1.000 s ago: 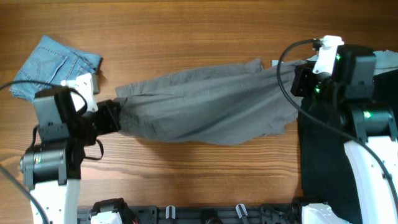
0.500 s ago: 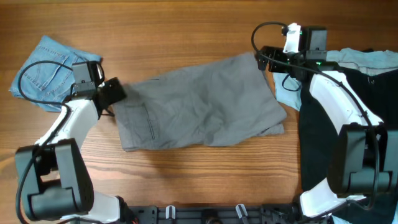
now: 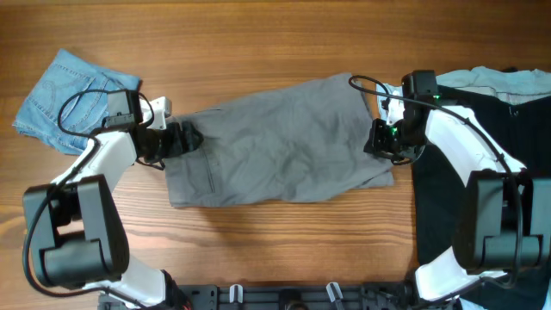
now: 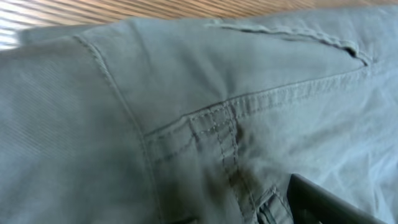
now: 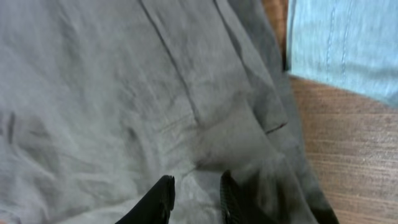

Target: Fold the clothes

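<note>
The clothes, a pair of grey-taupe shorts [image 3: 284,142], lie flat across the middle of the wooden table [image 3: 258,34]. My left gripper [image 3: 188,138] rests on their left end, over the waistband. In the left wrist view the cloth [image 4: 186,93] fills the frame, and the gripper [image 4: 249,211] stands open over a belt loop, with one dark finger [image 4: 323,202] showing. My right gripper [image 3: 377,145] sits on the right edge of the shorts. In the right wrist view the gripper [image 5: 196,199] presses into the cloth [image 5: 93,93], jaws a little apart with a ridge of fabric between them.
Light-blue denim shorts [image 3: 73,99] lie at the far left, just behind my left arm. A black garment [image 3: 435,215] covers the table's right side, with a pale blue shirt [image 3: 508,82] above it, also seen in the right wrist view [image 5: 342,43].
The shorts, held stretched between both grippers a second ago, now lie flat and released. My left gripper has slid right onto the waistband. My right gripper has moved down the right edge and opened a little.
</note>
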`<action>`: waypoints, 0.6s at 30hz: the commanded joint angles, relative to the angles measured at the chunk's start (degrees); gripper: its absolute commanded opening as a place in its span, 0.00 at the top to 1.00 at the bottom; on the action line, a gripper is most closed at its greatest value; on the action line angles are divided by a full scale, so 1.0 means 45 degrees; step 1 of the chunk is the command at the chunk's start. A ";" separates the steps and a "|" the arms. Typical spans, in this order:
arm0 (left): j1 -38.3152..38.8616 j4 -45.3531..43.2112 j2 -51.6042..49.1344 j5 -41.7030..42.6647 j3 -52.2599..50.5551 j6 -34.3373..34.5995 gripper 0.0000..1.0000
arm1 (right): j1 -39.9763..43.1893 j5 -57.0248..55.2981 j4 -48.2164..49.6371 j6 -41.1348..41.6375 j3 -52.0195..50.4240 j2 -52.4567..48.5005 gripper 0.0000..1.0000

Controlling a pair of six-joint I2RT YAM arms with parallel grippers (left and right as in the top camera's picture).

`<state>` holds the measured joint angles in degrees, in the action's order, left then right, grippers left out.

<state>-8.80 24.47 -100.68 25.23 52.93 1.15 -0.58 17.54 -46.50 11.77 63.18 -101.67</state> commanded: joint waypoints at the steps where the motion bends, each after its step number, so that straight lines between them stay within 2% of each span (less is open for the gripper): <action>1: 0.0068 0.0063 -0.1243 0.1156 -0.0359 -0.0879 0.54 | 0.0005 -0.0136 0.0466 0.0427 -0.0583 0.0160 0.72; 2: 0.0068 0.0189 -0.1370 0.1156 -0.0355 -0.0821 0.91 | 0.0005 -0.0136 0.0544 0.0432 -0.0627 0.0160 0.72; 3: 0.0058 0.0311 -0.1365 0.1166 -0.0355 -0.0821 0.96 | 0.0005 -0.0136 0.0554 0.0418 -0.0622 0.0165 0.74; 5: 0.0005 0.1258 -0.0986 0.1103 -0.0078 -0.0719 0.96 | 0.0005 -0.0136 0.0413 0.0282 -0.0515 0.0277 0.76; 7: -0.0291 0.3011 -0.0311 0.0510 0.1073 0.0029 0.96 | 0.0005 -0.0136 -0.0238 0.0039 -0.0097 0.0729 0.77; 11: -0.0928 0.7393 0.1268 0.0097 0.5994 0.0379 0.96 | 0.0005 0.0505 -0.1554 -0.0612 0.0578 0.2584 0.75; 14: -0.0520 0.8733 0.1559 0.0102 0.8165 0.0481 0.96 | 0.0000 0.0680 -0.1642 -0.0607 0.0578 0.3128 0.75; 18: 0.1379 0.8850 0.1452 0.0136 0.8476 0.1282 0.96 | 0.0005 0.0976 -0.1554 -0.0593 0.0568 0.3060 0.75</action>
<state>-8.56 63.96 -92.44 25.28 91.37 3.92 -0.58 20.08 -53.67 10.15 65.21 -87.64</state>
